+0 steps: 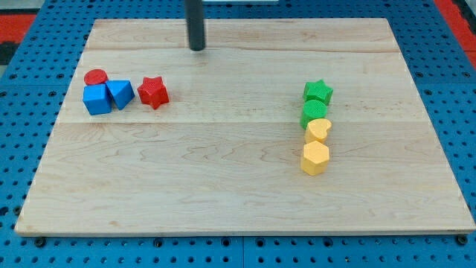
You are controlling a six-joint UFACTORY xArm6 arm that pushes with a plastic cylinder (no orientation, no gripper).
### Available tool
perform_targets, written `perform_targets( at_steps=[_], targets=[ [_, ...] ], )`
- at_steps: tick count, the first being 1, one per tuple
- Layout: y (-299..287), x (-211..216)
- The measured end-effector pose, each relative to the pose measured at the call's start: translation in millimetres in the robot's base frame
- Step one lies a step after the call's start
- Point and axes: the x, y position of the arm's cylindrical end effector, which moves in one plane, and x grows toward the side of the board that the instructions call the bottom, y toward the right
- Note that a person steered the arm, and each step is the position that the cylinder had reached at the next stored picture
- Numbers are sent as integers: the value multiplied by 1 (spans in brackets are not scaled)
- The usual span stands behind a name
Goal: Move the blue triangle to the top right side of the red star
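Observation:
The blue triangle (120, 94) lies on the wooden board at the view's left, just left of the red star (153, 92) with a small gap between them. A blue cube (97, 99) touches the triangle's left side and a red cylinder (95, 77) sits just above the cube. My tip (197, 49) is the end of the dark rod near the view's top, above and to the right of the red star, apart from all blocks.
At the view's right a column of blocks stands: a green star (318, 91), a green block (314, 112), a yellow heart (319, 129) and a yellow hexagon (315, 158). The board's edge (238, 232) borders blue pegboard.

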Motion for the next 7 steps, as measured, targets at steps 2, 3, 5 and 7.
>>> perform_targets(
  at_steps=[2,3,5,7],
  targets=[
    [-134,-2],
    [-198,14],
    [-170,81],
    [-132,128]
  ],
)
